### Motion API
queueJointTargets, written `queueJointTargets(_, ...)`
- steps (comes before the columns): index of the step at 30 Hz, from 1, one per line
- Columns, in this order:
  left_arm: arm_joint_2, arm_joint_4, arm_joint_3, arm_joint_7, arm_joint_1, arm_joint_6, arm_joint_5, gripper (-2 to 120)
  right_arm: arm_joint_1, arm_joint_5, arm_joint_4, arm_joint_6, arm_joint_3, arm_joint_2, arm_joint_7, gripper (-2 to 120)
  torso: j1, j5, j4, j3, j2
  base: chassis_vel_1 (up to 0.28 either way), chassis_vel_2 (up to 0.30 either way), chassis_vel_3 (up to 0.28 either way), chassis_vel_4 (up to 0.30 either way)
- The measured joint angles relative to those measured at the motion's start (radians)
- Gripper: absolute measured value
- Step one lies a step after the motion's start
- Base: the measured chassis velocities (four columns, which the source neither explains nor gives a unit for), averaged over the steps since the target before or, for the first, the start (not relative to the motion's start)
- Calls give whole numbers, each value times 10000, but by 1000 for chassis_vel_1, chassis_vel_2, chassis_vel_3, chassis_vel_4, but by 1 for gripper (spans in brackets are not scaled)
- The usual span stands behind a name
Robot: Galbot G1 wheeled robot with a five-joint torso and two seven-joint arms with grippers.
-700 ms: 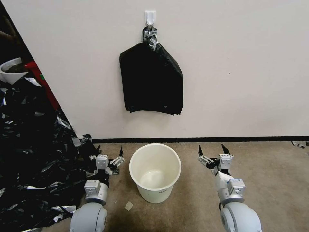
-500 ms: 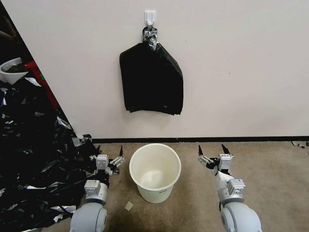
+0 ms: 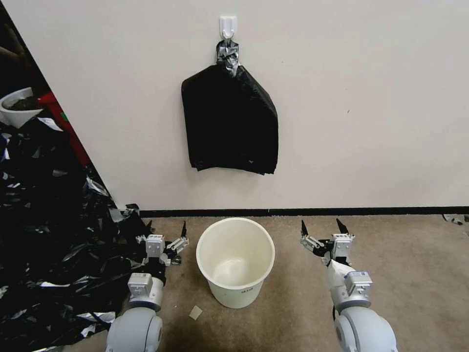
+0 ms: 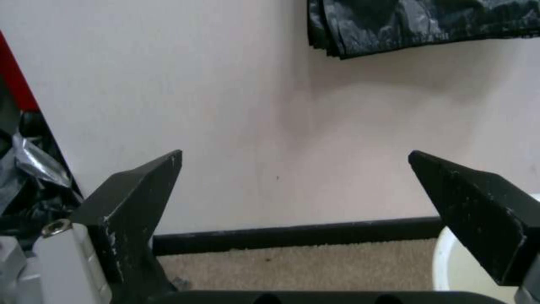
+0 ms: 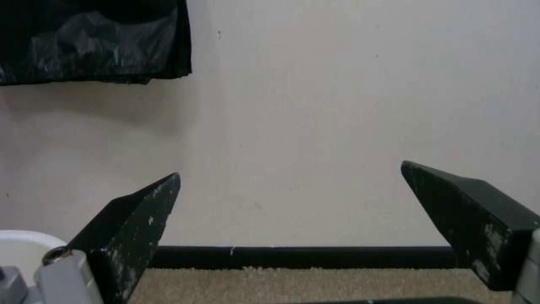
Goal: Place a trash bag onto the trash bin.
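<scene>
The trash bin [image 3: 234, 293], a cream-white round bucket, stands upright and empty on the carpet in front of the wall. Its rim also edges into the left wrist view [image 4: 450, 266] and the right wrist view [image 5: 22, 245]. My left gripper [image 3: 166, 226] hovers low just left of the bin, open, nothing between its fingers [image 4: 135, 198]. My right gripper [image 3: 321, 225] hangs on the bin's right side, also open and empty, fingers [image 5: 129, 215] pointing at the wall. The trash bags hang in a stack on the wall hook.
A thick stack of black bags [image 3: 229, 122] with a taped top hangs from a white wall hook [image 3: 228, 25] above the bin. A big heap of black plastic sheets [image 3: 49, 220] covers the floor at left, with a white pot [image 3: 17, 105] behind. A paper scrap [image 3: 196, 312] lies on the carpet.
</scene>
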Motion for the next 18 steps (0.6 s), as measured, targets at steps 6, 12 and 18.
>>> queueJointTargets(6, 0, 0, 0, 0, 0, 0, 0, 100, 0, 0, 0, 0, 0, 0, 0, 100, 0, 0, 0, 0, 0, 0, 0, 0, 0)
queueJointTargets(12, 0, 0, 0, 0, 0, 0, 0, 100, 0, 0, 0, 0, 0, 0, 0, 100, 0, 0, 0, 0, 0, 0, 0, 0, 0)
queueJointTargets(18, 0, 0, 0, 0, 0, 0, 0, 100, 0, 0, 0, 0, 0, 0, 0, 100, 0, 0, 0, 0, 0, 0, 0, 0, 0)
